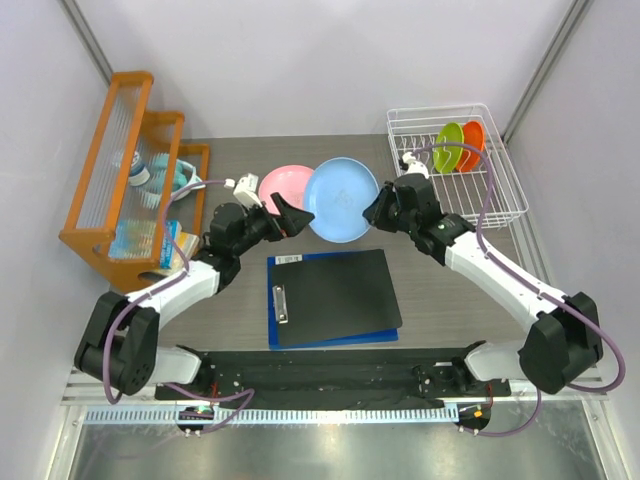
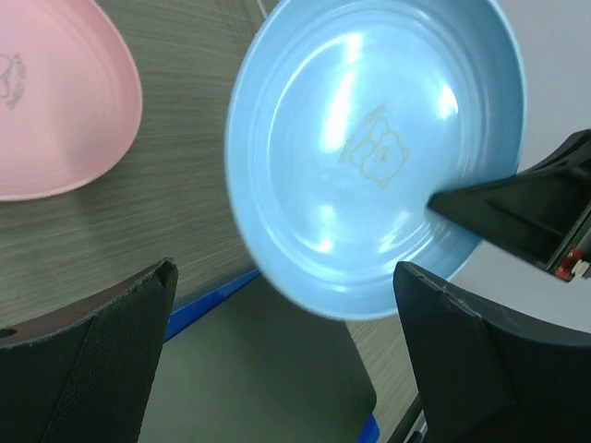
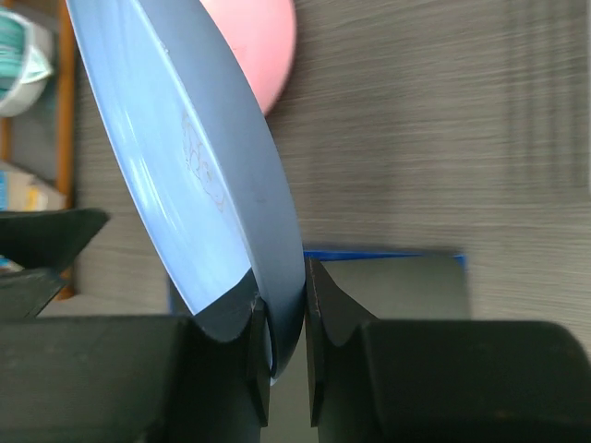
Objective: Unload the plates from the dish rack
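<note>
Right gripper [image 3: 286, 343] pinches light blue plate [image 3: 185, 157] at rim; left gripper [image 2: 284, 275] gapes wide, empty. Plate seems light, rigid, glossy, probably slippery: grip rim deep.

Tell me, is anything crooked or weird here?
Only the light blue plate: it hangs tilted above the table, pinched at its rim by the right gripper. The pink plate lies flat. Nothing spilled or broken.
</note>
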`<state>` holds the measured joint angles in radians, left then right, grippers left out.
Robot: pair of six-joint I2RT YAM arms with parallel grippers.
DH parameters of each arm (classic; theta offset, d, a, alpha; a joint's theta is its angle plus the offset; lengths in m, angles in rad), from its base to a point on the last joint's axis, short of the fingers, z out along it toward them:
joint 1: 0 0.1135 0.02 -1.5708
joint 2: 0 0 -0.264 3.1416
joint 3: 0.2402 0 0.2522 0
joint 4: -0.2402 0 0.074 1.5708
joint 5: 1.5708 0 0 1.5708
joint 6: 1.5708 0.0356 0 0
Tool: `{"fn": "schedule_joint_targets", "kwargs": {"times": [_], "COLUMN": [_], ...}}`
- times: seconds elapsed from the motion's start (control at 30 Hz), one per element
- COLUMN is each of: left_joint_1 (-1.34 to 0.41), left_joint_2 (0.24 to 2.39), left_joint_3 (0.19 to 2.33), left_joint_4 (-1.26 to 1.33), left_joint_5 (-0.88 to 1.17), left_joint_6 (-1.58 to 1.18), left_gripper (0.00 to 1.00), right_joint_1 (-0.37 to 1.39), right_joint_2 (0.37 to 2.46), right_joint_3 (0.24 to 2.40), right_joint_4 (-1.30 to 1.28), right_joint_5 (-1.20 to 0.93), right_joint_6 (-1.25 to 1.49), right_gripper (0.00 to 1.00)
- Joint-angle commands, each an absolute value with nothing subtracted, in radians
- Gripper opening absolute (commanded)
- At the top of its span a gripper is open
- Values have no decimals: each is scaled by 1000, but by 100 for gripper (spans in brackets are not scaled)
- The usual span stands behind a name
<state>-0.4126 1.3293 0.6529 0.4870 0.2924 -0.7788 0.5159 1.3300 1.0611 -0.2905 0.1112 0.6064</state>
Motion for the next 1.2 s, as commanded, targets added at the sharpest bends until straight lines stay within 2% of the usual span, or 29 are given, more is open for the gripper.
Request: {"fn": "schedule_joint_targets", "kwargs": {"times": [0.0, 0.13, 0.17, 0.23, 0.33, 0.37, 0.43, 0.47, 0.5, 0.57, 0.6, 0.63, 0.67, 0.77, 0.9, 1.17], "left_joint_1": [-426, -426, -426, -428, -428, -428, -428, -428, -428, -428, -428, -428, -428, -426, -422, -305], "left_joint_2": [1359, 1373, 1377, 1388, 1396, 1399, 1397, 1397, 1394, 1384, 1382, 1378, 1373, 1362, 1367, 1575], "left_joint_3": [647, 644, 647, 653, 650, 650, 647, 652, 656, 670, 673, 679, 693, 729, 819, 1012], "left_joint_4": [661, 689, 690, 690, 684, 683, 675, 666, 649, 600, 585, 553, 529, 422, 313, 270], "left_joint_5": [304, 301, 302, 305, 299, 298, 295, 288, 285, 262, 252, 242, 227, 167, 68, 112], "left_joint_6": [-810, -813, -818, -818, -816, -816, -813, -813, -799, -790, -778, -773, -766, -709, -644, -646], "left_gripper": [99, 96, 85, 76, 56, 44, 31, 19, 12, 0, 0, 0, 0, 0, 0, 0], "right_joint_1": [526, 528, 528, 526, 528, 528, 526, 528, 528, 528, 528, 529, 528, 526, 520, 488], "right_joint_2": [1255, 1230, 1224, 1213, 1210, 1210, 1207, 1209, 1210, 1218, 1216, 1216, 1219, 1218, 1195, 1170], "right_joint_3": [1011, 950, 937, 911, 896, 891, 885, 887, 887, 893, 894, 900, 910, 953, 1002, 988], "right_joint_4": [-84, -41, -19, -6, 43, 61, 74, 75, 77, 77, 74, 69, 43, -55, -181, -230], "right_joint_5": [-55, -116, -127, -152, -201, -210, -222, -227, -229, -229, -219, -210, -198, -118, 71, 135], "right_joint_6": [732, 784, 788, 804, 827, 834, 844, 844, 845, 842, 836, 828, 813, 753, 686, 627], "right_gripper": [8, 9, 9, 9, 9, 9, 9, 10, 11, 24, 34, 50, 57, 69, 76, 82]}}
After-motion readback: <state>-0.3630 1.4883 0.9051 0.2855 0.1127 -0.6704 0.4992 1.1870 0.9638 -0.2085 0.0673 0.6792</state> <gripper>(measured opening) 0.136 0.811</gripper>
